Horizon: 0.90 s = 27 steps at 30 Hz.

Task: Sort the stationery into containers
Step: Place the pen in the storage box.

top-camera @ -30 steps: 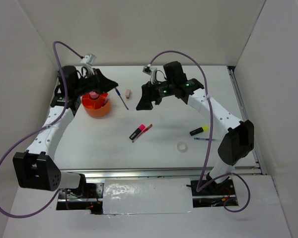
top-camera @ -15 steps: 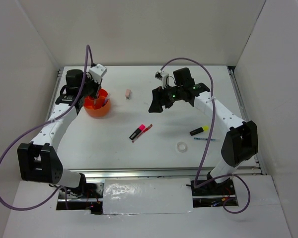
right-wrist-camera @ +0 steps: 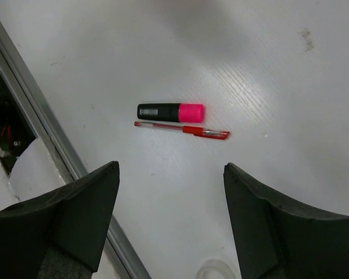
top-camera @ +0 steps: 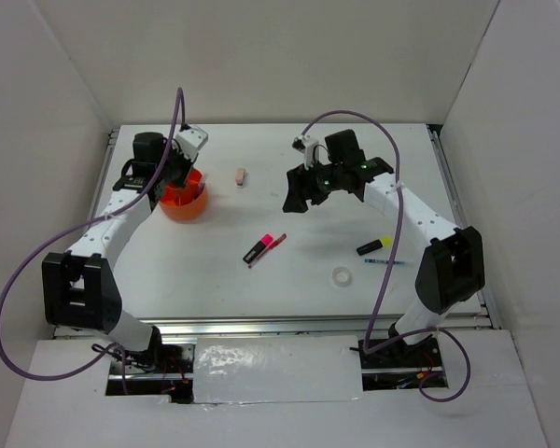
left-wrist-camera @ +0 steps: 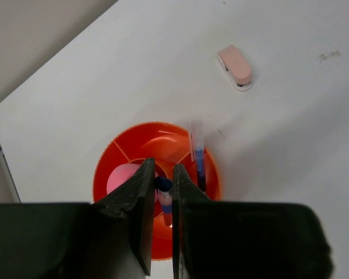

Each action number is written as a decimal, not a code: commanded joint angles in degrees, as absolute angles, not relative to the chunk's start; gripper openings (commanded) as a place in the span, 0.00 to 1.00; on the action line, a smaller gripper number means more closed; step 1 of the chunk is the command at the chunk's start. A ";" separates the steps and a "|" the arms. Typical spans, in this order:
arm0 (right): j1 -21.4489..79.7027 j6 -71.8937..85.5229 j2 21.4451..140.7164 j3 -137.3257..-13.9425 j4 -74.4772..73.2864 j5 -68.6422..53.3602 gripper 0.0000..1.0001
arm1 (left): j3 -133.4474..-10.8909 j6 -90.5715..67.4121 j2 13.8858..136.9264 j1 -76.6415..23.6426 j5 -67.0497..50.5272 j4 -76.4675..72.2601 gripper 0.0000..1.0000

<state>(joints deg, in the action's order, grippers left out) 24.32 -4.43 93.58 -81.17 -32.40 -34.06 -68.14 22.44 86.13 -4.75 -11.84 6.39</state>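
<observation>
The round orange tub (top-camera: 189, 207) stands at the back left. My left gripper (top-camera: 173, 177) hangs right over it, shut on a thin blue pen (left-wrist-camera: 163, 196) that points down into the tub (left-wrist-camera: 104, 168). A second blue pen (left-wrist-camera: 196, 157) and a pink-capped glue stick (left-wrist-camera: 123, 178) stand inside. My right gripper (top-camera: 295, 200) hovers open above mid-table, nothing between its fingers. Ahead of it lie a pink highlighter (right-wrist-camera: 171, 111) and a red pen (right-wrist-camera: 183, 130), side by side.
A pink mini stapler lies right of the tub. A yellow-black highlighter (top-camera: 375, 245), another blue pen (top-camera: 383, 262) and a clear tape ring (top-camera: 342, 276) lie at the front right. White walls enclose the table; a metal rail (right-wrist-camera: 46, 116) runs along its near edge.
My left gripper swung left with the blue pen and now stands over the tub. My right gripper drew back to the right and its jaws narrowed slightly.
</observation>
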 commanded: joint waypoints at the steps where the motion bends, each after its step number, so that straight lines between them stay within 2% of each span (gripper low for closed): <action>1: 23.91 -5.45 93.87 -80.51 -32.26 -33.22 0.78 | -69.43 21.89 85.52 -5.45 -13.36 3.87 0.04; 4: 23.82 -5.62 93.78 -80.16 -32.35 -33.40 0.78 | -72.40 21.53 84.55 -5.54 -12.57 4.48 0.00; 13: 23.82 -5.27 94.13 -79.98 -32.43 -34.19 0.78 | -82.00 19.96 84.29 -6.77 -12.74 9.76 0.00; 27: 22.94 -5.98 94.39 -79.28 -33.22 -34.19 0.77 | -77.78 16.35 86.84 -7.73 -14.06 10.46 0.00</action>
